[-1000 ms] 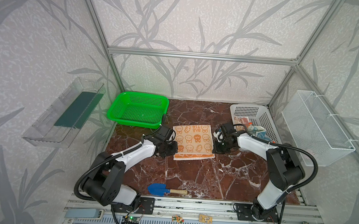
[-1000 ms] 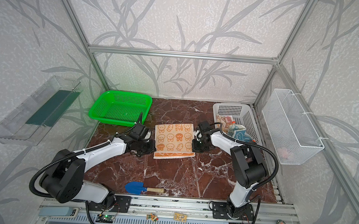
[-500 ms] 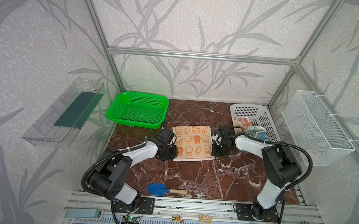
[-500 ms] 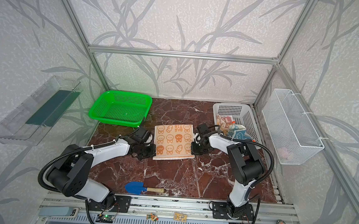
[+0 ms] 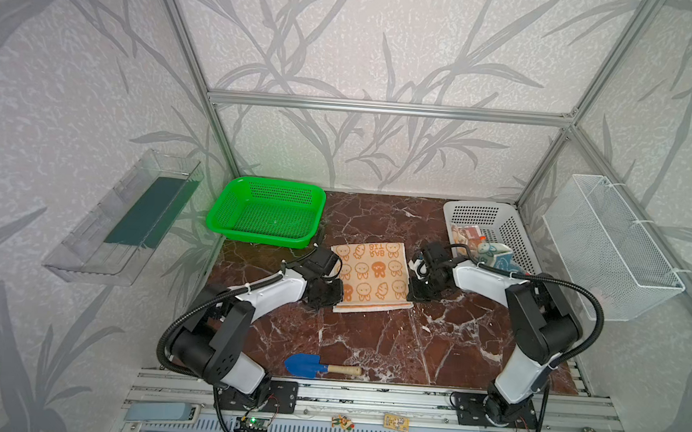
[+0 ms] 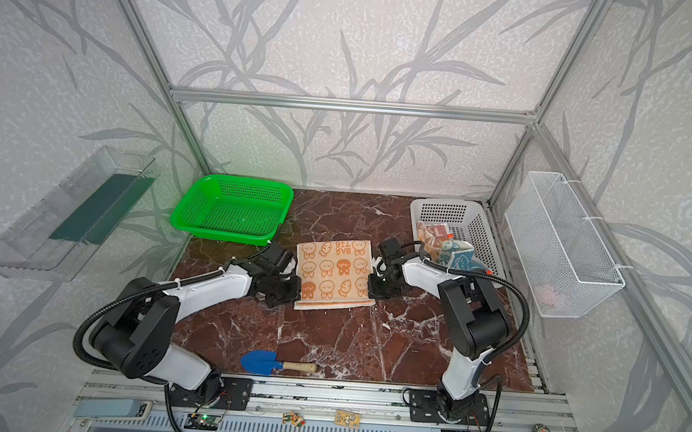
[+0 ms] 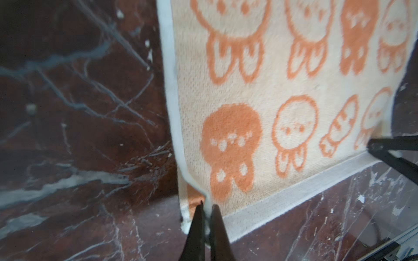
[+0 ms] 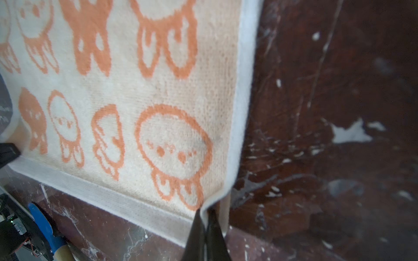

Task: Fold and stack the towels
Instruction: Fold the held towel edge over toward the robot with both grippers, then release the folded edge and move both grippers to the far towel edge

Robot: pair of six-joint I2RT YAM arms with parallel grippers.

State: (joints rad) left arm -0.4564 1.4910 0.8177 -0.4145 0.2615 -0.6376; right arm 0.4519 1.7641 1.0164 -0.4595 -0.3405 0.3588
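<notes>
Pinching near corners of the bunny towel (image 5: 369, 275), left and right jaws closed; inverted "RABBIT" lettering (image 5: 378, 249).

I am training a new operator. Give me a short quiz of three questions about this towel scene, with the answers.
1. True or false: the left claw and the right claw are each shut on a front corner of the orange-bunny towel.
2. The other towels lie in: A) the green basket; B) the white basket; C) the wire basket.
3. Name the blue-bladed tool on the marble table.
Key: 1 true; 2 B; 3 a small shovel.
</notes>
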